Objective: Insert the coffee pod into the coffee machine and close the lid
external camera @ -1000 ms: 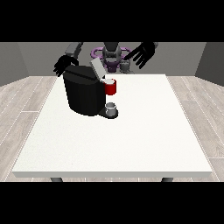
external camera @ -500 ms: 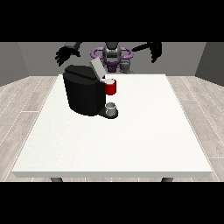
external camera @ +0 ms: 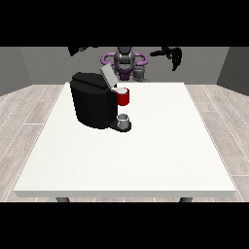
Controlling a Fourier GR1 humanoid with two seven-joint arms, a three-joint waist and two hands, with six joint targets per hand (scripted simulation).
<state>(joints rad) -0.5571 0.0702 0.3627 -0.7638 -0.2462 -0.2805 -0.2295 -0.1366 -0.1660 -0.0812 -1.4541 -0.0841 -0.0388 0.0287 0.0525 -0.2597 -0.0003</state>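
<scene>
The black coffee machine [external camera: 94,100] stands on the white table [external camera: 146,155], left of its middle, with its grey lid [external camera: 107,76] tilted up. A red thing at the machine [external camera: 123,97] sits at its front. Both hands are raised well above the table and hold nothing. The hand at the view's left [external camera: 78,49] shows only partly at the scene's top edge, high above the machine. The hand at the view's right [external camera: 174,54] hangs with its fingers relaxed and pointing down. The small grey thing [external camera: 140,73] at the table's far edge is part of the robot.
A grey cup [external camera: 124,120] rests on the machine's base under the red thing. The robot's torso [external camera: 125,61] is behind the table's far edge. Wood floor surrounds the table.
Both hands have risen and the one at the view's right has moved outwards, away from the machine. The hand at the view's left has moved up to the scene's top edge. The machine and lid have not moved.
</scene>
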